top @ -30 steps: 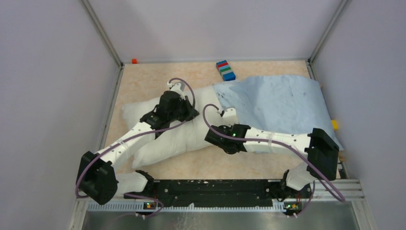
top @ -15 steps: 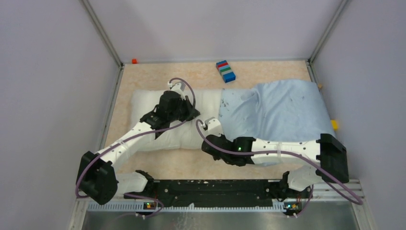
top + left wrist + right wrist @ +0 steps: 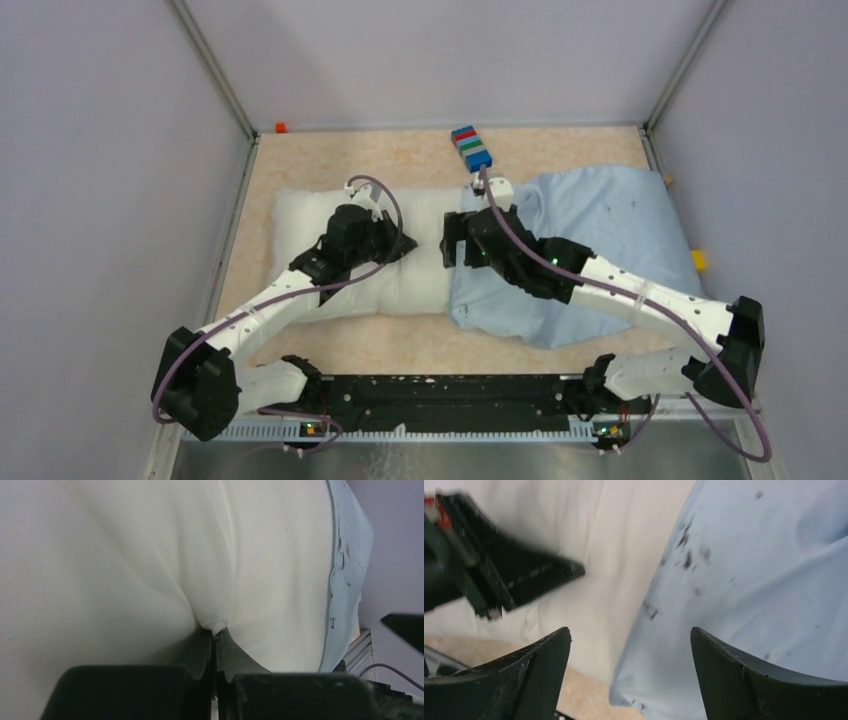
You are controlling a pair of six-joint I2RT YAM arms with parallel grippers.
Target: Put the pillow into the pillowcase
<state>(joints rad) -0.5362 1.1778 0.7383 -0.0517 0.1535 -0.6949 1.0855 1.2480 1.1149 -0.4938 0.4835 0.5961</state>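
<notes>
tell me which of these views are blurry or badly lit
Top external: sharp, evenly lit, no glare. Left wrist: the pillow fills the frame in fair focus, while the left pincer at the bottom is dark and soft. Right wrist: blurred throughout, with the pillowcase specks smeared and the right pincer a dark silhouette.

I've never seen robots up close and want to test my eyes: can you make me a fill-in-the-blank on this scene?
The left gripper pinches a fold of the pillow, so its jaws are ___.
The right gripper hangs over the pillowcase edge with jaws ___.
The pillowcase is light ___.
Missing: shut; open; blue.
</notes>
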